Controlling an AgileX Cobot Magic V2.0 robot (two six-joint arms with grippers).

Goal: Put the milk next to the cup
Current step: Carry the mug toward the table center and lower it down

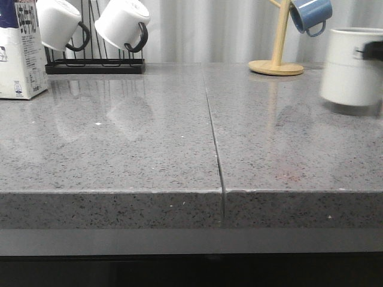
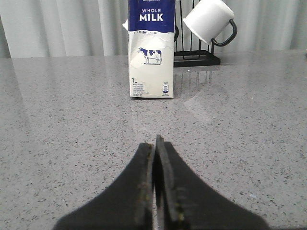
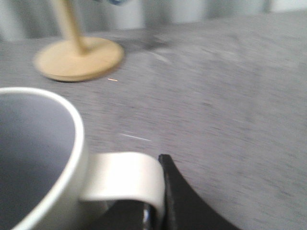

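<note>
Left hand [image 2: 154,191]: fingers pressed together, holding nothing, low over desk [image 2: 57,124]. Straight ahead, well apart: milk carton [image 2: 151,52], upright, long axis vertical. Right hand [image 3: 160,211]: clamped on cream mug [image 3: 43,158] handle, far across from carton.

1. You are looking at a kitchen-style setup: a grey speckled stone bench [image 1: 149,137] with a seam down its middle.
2. At the back you see a black wire rack [image 1: 94,64] with white mugs [image 1: 122,24] hung on it, and a wooden mug tree [image 1: 277,54] carrying a blue mug [image 1: 311,15].
3. A milk carton [image 2: 151,48] and a cup [image 1: 353,67] fit a kitchen.
4. Pale curtains [image 1: 215,30] hang behind the bench.
</note>
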